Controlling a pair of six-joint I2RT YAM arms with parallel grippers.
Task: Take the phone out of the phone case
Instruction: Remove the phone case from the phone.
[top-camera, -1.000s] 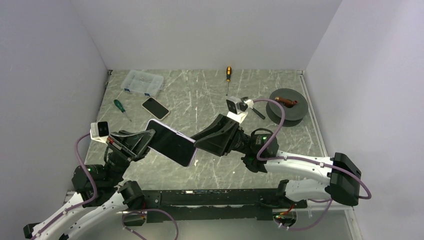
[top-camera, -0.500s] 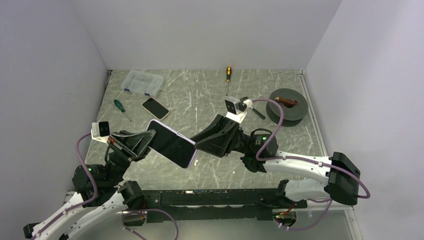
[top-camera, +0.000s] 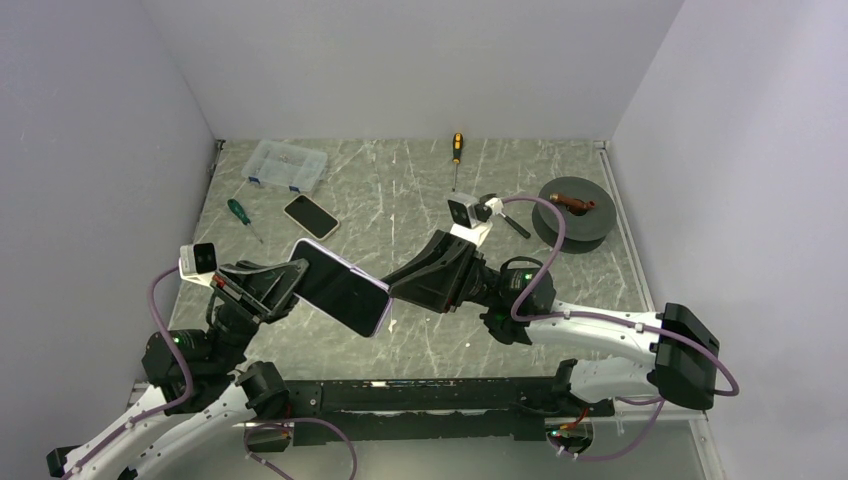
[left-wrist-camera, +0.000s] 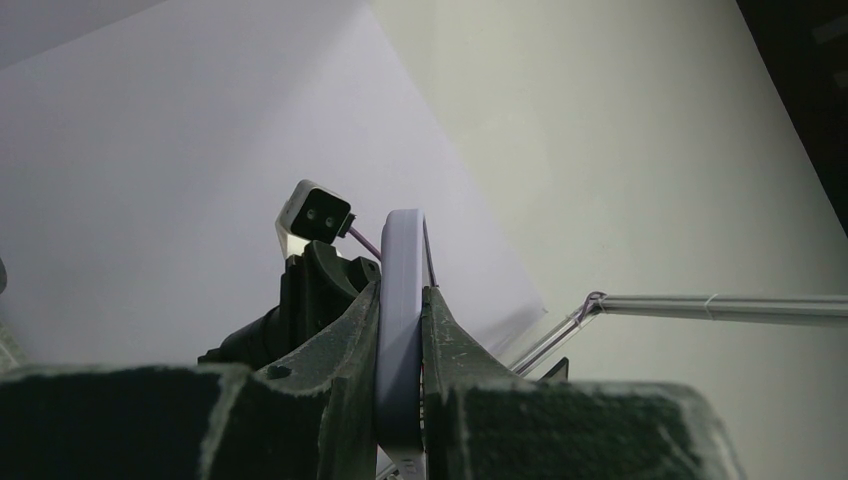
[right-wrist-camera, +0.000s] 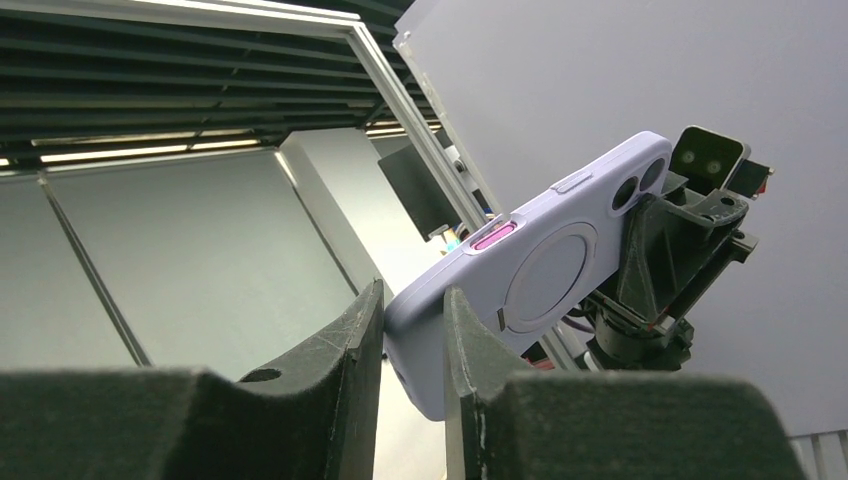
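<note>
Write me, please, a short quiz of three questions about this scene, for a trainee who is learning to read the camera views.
1. True or false: the lilac phone case lies flat on the table.
2. In the top view, what lies on the table just to the right of the green screwdriver? A) a second phone B) a mug C) a book
3. Which side of the case does the right wrist view show?

Key
1. False. The left pincer and the right pincer hold it in the air, one at each end, with the held phone screen-up inside.
2. A
3. The back, with the camera lenses.
</note>
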